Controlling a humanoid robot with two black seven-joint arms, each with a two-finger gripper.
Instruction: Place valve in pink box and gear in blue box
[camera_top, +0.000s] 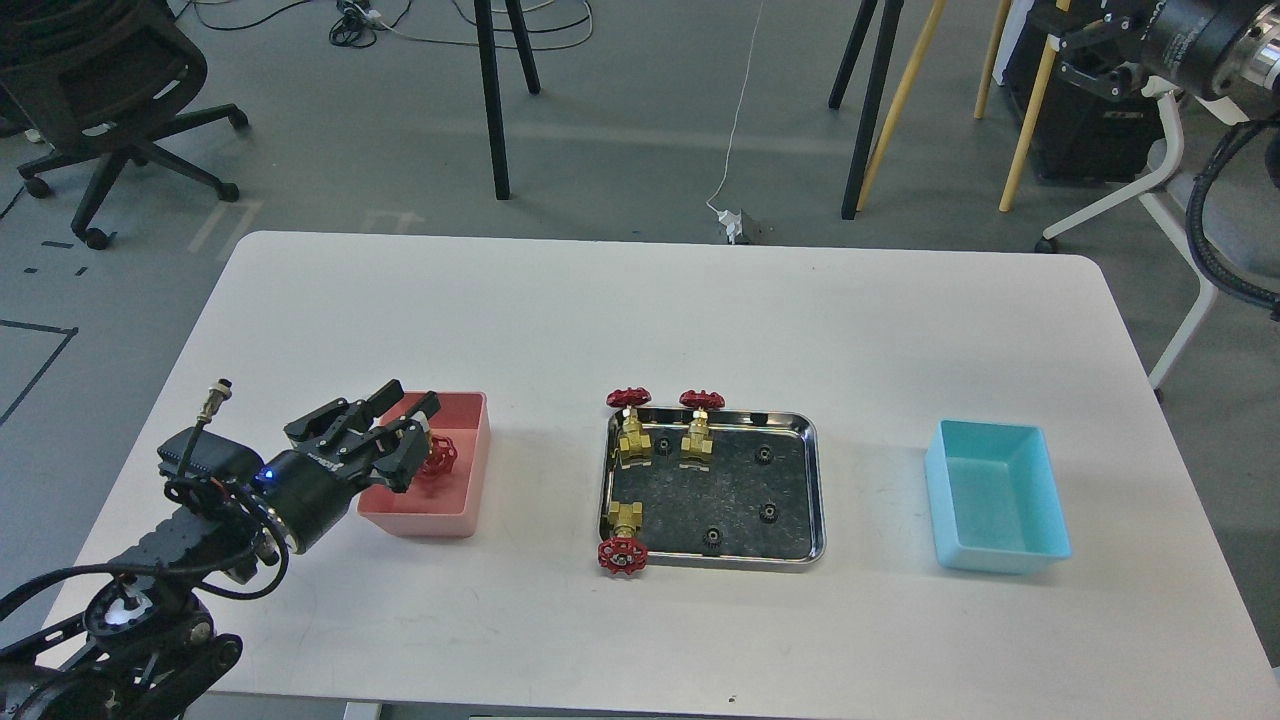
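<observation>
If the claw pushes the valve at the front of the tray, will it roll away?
Probably not far. That valve lies on its side with its red wheel hanging over the steel tray rim, so the rim likely blocks it. Its brass body looks solid, so it is probably heavy for its size. It might pivot rather than roll.

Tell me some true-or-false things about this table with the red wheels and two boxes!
1. The blue box has nothing in it. True.
2. Three valves lie in the steel tray. True.
3. The left hand is over the blue box. False: it is over the pink box, with a valve by its fingers.
4. The gears sit in the pink box. False: they are in the tray.
</observation>
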